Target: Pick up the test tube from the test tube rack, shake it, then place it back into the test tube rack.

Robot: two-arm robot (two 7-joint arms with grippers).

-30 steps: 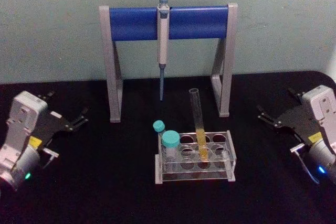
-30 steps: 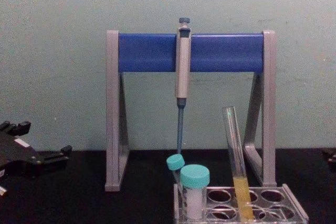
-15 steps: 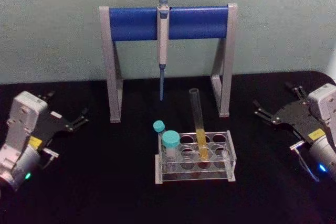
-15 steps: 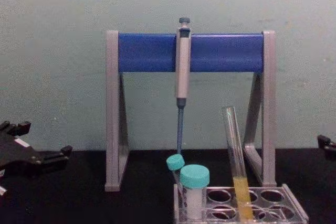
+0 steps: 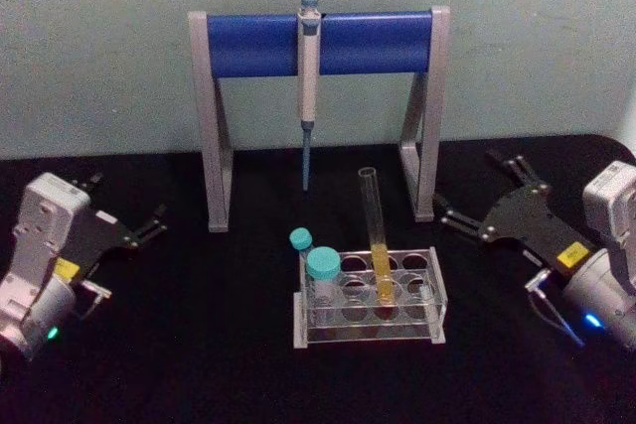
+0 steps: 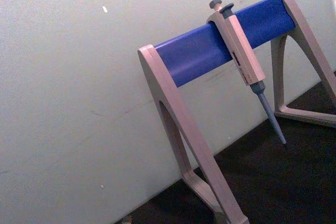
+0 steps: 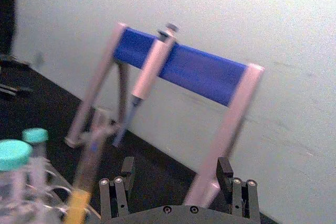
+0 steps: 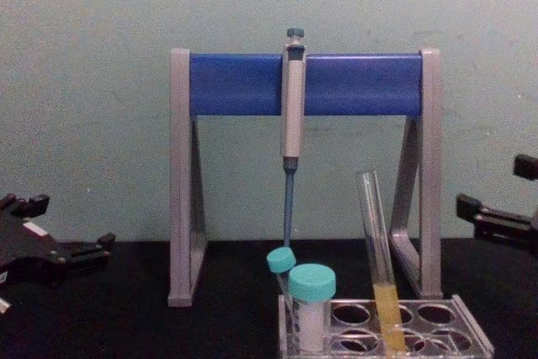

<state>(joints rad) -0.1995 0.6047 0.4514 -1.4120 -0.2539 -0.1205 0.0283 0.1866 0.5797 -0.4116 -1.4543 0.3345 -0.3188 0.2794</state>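
A grey-legged pipette stand point(image 5: 373, 43) with a blue crossbar stands at twelve o'clock on the black table point(image 5: 189, 345), before the pale green wall point(image 5: 89, 57). A grey-blue pipette point(image 5: 309, 67) hangs from the bar's middle, tip down. At six o'clock from its tip stand two teal-capped vials: the wider vial point(image 5: 322, 267), and the slimmer vial point(image 5: 300, 238) just beside it at eleven o'clock.

- Tall stand point(image 6: 202, 56): pale grey plastic A-shaped legs with a thick blue round crossbar between them.
- Slim grey-blue pipette point(image 6: 242, 59) hangs on the stand's crossbar. Its plunger knob sits above the bar, and its thin blue tip points down between the legs.
- Black tabletop point(image 6: 283, 187) lies under the stand's feet.
- Pale green wall point(image 6: 73, 87) is behind the stand.
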